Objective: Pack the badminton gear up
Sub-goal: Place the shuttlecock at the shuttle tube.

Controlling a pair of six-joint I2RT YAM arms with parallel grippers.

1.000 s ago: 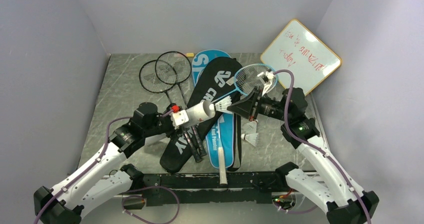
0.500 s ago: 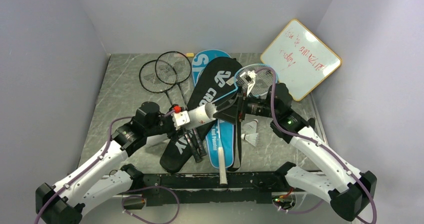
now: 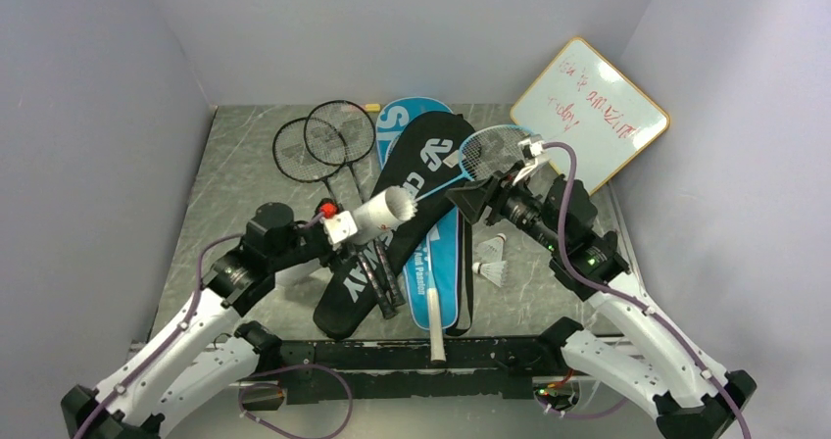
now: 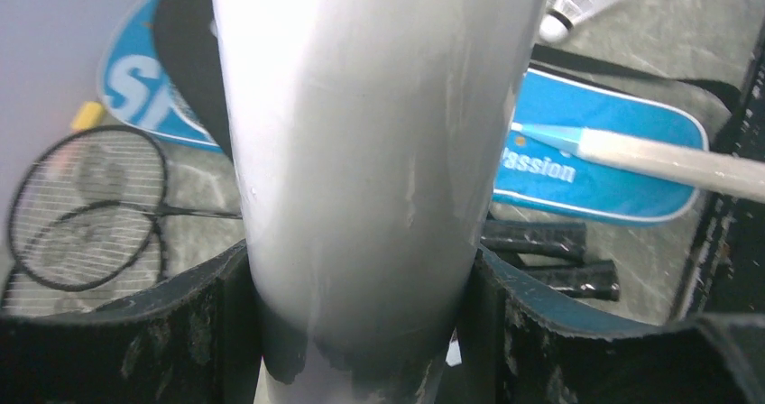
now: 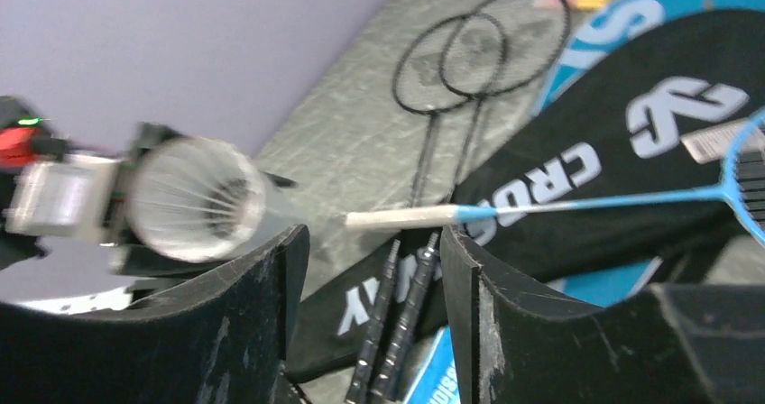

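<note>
Left of centre, the left pincer (image 3: pixel 343 229) clamps the tube (image 3: pixel 380 211) near its closed end. The mouth tilts up to the right, and a shuttlecock (image 5: pixel 194 201) shows inside. Upper left, two black rackets (image 3: pixel 323 140) lie on the table (image 3: pixel 235 174). In the middle, the black cover (image 3: pixel 431 155) overlaps the blue cover (image 3: pixel 400 118). The right pincer (image 3: pixel 468 201) hangs released and empty, right of the tube's mouth and below the light-blue racket (image 3: pixel 490 152). Two loose shuttlecocks (image 3: pixel 493 273) lie lower right.

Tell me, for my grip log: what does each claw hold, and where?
The left claw clamps the white cardboard tube near the end opposite its open mouth. The right claw is open, holding nothing.
</note>
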